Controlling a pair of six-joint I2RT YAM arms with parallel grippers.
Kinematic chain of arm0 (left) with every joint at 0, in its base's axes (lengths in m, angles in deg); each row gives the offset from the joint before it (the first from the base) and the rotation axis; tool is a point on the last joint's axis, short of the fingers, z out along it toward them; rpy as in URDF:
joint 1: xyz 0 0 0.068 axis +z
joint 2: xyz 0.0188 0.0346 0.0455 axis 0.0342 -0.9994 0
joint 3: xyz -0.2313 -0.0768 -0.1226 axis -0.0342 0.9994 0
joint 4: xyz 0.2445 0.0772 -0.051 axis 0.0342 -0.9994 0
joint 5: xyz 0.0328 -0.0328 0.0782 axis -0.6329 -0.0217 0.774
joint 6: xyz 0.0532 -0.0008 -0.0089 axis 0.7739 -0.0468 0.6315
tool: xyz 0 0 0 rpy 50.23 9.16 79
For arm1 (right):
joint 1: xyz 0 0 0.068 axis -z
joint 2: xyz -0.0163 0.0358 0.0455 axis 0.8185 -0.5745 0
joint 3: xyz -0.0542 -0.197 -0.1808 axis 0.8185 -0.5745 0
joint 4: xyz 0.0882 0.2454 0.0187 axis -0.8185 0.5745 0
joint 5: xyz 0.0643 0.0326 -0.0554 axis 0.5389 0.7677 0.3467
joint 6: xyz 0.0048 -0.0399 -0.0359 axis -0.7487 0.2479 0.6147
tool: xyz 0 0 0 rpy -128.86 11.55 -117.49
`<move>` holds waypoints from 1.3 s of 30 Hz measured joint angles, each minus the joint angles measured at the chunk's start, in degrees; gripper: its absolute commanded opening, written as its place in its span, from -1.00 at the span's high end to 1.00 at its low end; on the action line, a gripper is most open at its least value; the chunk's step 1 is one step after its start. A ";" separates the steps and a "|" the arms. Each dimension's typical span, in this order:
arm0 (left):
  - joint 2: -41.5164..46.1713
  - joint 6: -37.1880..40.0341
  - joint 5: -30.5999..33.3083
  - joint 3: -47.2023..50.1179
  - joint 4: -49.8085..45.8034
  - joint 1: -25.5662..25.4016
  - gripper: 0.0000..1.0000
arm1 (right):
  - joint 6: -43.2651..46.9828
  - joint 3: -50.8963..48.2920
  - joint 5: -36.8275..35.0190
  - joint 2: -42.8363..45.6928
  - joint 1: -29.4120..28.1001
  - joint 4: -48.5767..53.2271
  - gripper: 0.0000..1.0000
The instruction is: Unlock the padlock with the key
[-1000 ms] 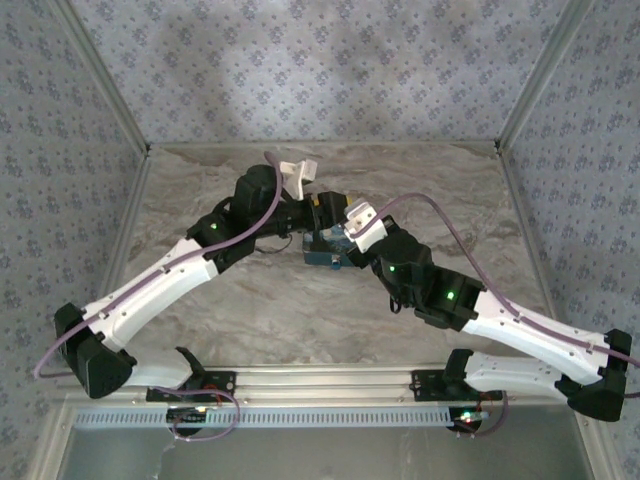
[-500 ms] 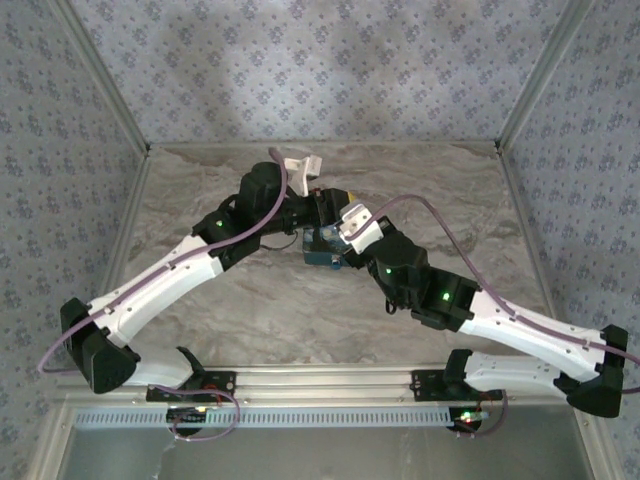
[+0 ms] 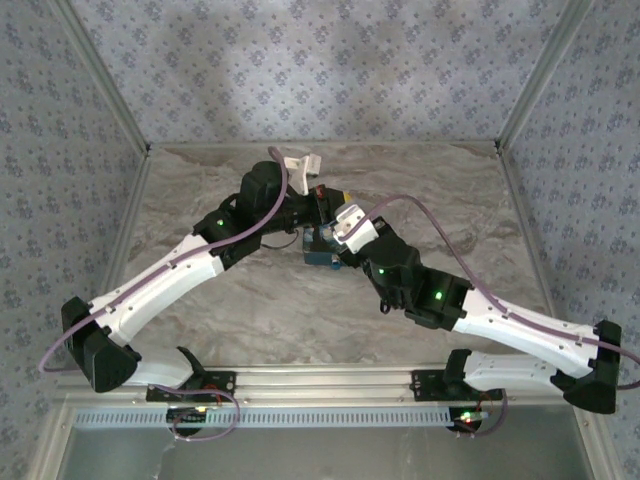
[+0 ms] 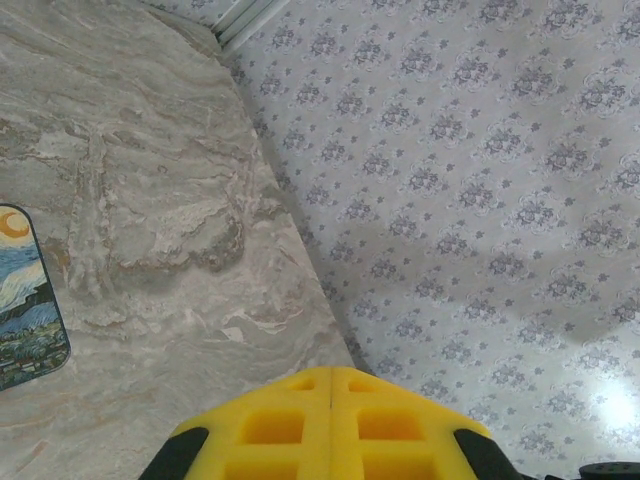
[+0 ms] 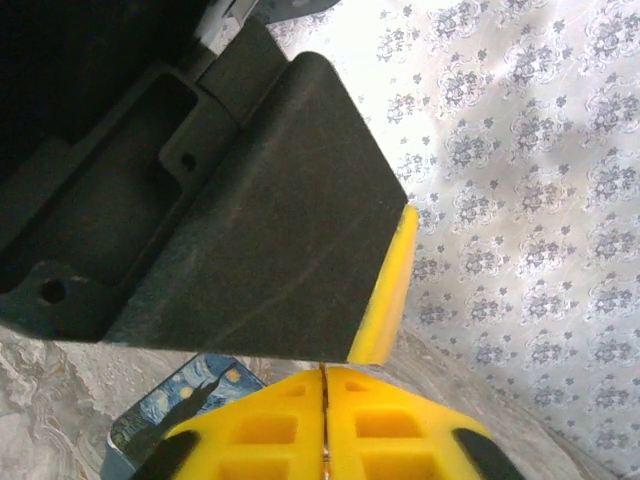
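Observation:
A flat blue block printed with a starry-night painting [image 3: 321, 248] lies on the marble table between the two arms; its corner shows in the left wrist view [image 4: 22, 300] and the right wrist view [image 5: 170, 408]. No shackle shows, so I cannot tell whether this is the padlock. My left gripper [image 3: 325, 202] [image 4: 331, 375] is shut, its yellow pads pressed flat together with nothing visible between them. My right gripper [image 3: 332, 226] [image 5: 323, 372] is shut with a thin brass sliver, apparently the key, in the seam. The left gripper's black finger [image 5: 250, 220] hangs just above the right fingertips.
The marble table [image 3: 440, 190] is ringed by patterned walls [image 3: 320, 70] with metal corner posts [image 3: 105, 85]. Purple cables [image 3: 430, 210] loop over both forearms. The arm bases and a rail [image 3: 320, 385] line the near edge.
The right arm has shifted slightly left, its gripper staying just under the left gripper. The left wrist has shifted slightly toward the back wall.

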 measured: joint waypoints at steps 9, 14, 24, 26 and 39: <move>0.00 3.56 1.25 -0.15 -0.96 1.14 1.00 | -9.40 -0.07 6.86 5.81 6.82 4.94 0.04; 0.13 5.90 1.62 0.70 -0.92 4.61 1.00 | -17.49 -0.57 18.40 11.61 14.12 8.92 0.05; 0.42 9.07 -4.09 4.52 1.53 7.58 1.00 | -40.68 -5.70 60.81 8.74 39.15 2.86 0.20; 0.46 9.01 -6.08 4.52 3.13 7.63 1.00 | -46.64 -8.24 67.89 6.58 41.48 -2.60 0.15; 2.23 7.65 -13.62 6.34 10.99 6.19 1.00 | -67.54 -12.31 86.58 2.51 42.12 -28.74 0.02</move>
